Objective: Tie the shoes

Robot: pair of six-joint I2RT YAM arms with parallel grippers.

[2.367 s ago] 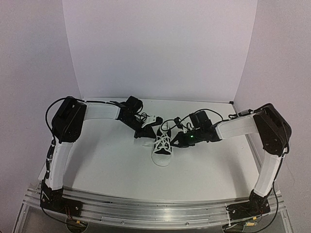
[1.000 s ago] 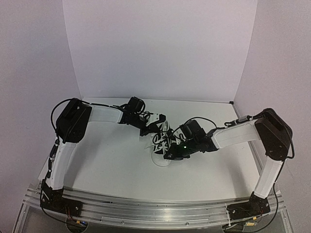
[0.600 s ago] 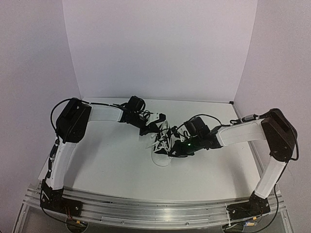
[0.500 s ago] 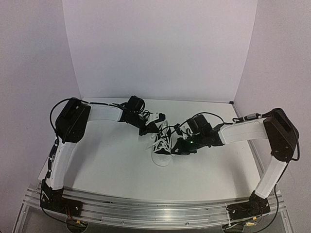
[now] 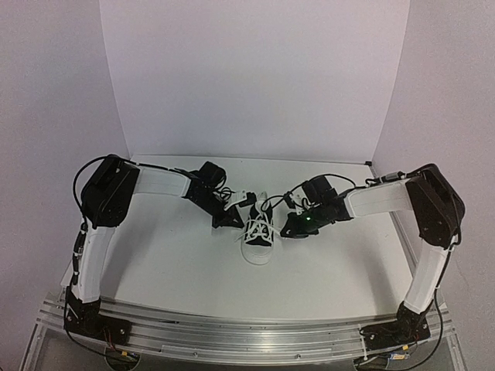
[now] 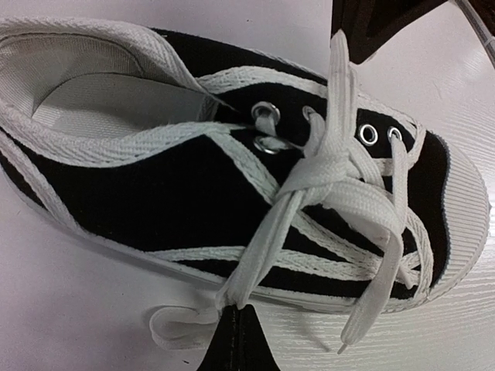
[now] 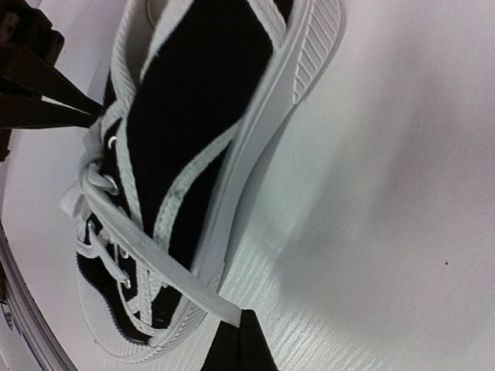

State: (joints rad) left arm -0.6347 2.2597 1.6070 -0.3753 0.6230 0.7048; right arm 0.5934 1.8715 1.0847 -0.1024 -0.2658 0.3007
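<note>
The shoe (image 5: 258,241), a small black canvas sneaker with a white toe cap, lies mid-table with its toe toward the arms. My left gripper (image 5: 230,220) sits just left of it, shut on a folded white lace (image 6: 263,247) at its tip (image 6: 238,311). That lace runs taut up to a crossed knot (image 6: 325,166) over the eyelets. My right gripper (image 5: 293,226) is just right of the shoe (image 7: 193,108), shut on the other lace (image 7: 151,249) at its tip (image 7: 241,315). A free lace end (image 6: 371,294) hangs over the sole.
White walls enclose the white table (image 5: 178,263) at the back and sides. In the left wrist view the right gripper's black fingers (image 6: 379,23) show beyond the shoe. The left gripper's fingers (image 7: 46,97) appear at the top left of the right wrist view.
Both grippers have drawn apart from over the shoe, the left going left and the right going right, each keeping its lace. The laces have pulled taut into a knot.
</note>
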